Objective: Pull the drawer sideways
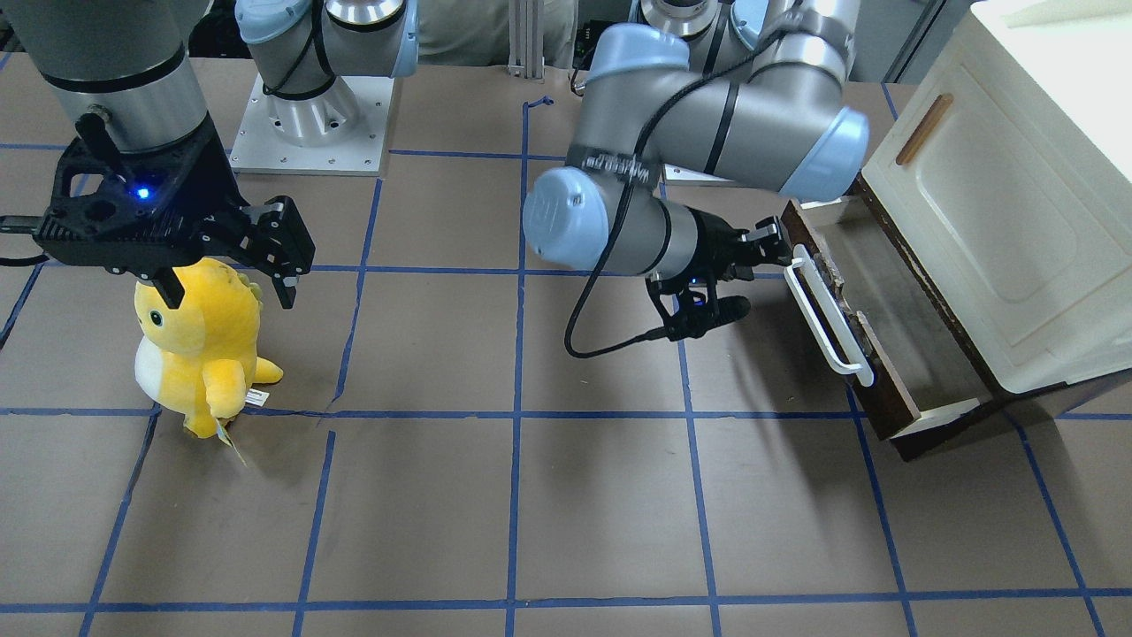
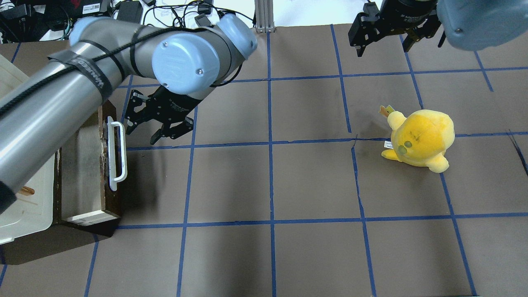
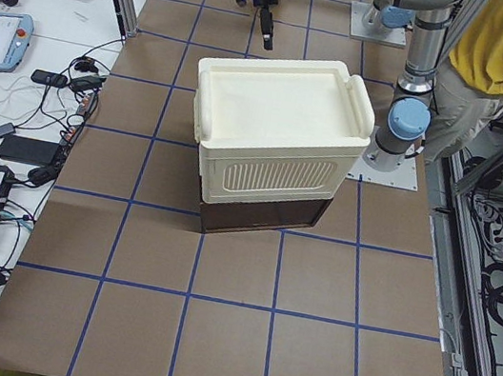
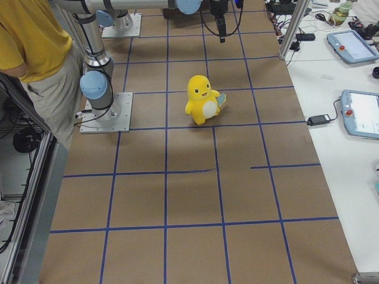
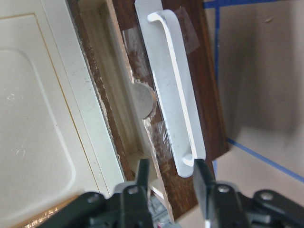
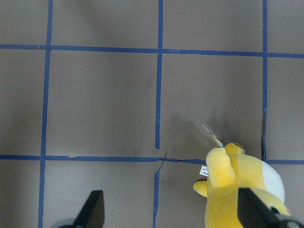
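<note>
Drawing the left gripper, spread wide and empty, away from one end of the white handle of the drawer — partway out from under the cabinet. Next, likely: move up and clear of that handle, leave the drawer out.

The brown table has blue lines. A yellow toy stands on it. A white cabinet sits at one end.

Left gripper fingers spread, white handle end between them. Brown drawer out from cream cabinet.
</note>
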Controlling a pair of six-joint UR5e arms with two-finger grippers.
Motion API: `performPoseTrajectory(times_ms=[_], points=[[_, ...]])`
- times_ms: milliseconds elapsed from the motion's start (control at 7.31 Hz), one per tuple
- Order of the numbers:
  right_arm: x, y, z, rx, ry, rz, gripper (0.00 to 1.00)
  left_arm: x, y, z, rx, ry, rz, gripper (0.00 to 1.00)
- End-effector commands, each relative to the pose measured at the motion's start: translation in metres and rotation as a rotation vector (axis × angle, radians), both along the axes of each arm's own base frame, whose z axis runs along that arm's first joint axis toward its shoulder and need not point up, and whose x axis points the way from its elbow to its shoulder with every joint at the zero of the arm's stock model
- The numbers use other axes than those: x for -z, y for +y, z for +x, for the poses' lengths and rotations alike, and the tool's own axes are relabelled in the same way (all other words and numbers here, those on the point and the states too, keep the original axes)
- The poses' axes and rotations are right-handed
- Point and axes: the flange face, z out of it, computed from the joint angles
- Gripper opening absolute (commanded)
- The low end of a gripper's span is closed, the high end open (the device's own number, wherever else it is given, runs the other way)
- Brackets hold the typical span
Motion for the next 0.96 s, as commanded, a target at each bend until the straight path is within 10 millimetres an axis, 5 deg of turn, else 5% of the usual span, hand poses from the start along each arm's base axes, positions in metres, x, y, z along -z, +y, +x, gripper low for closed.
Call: performPoseTrajectory(times_ms=[0,274,411,821], points=[[0.0,0.0,0.0,0.0,0.0,0.0,1.0,-0.073,0.016,0.018,-0.036,0.357,-0.111,1.0],[0.0,0.0,0.0,0.0,0.0,0.0,1.0,-0.101,0.018,0.075,-0.007,0.485,-0.133,1.0],[0.0,0.0,0.0,0.0,0.0,0.0,1.0,-0.098,0.018,0.096,-0.022,0.578,-0.162,1.0],[0.0,0.0,0.0,0.0,-0.001,0.0,1.0,-0.09,0.012,0.127,-0.009,0.585,-0.247,1.0]])
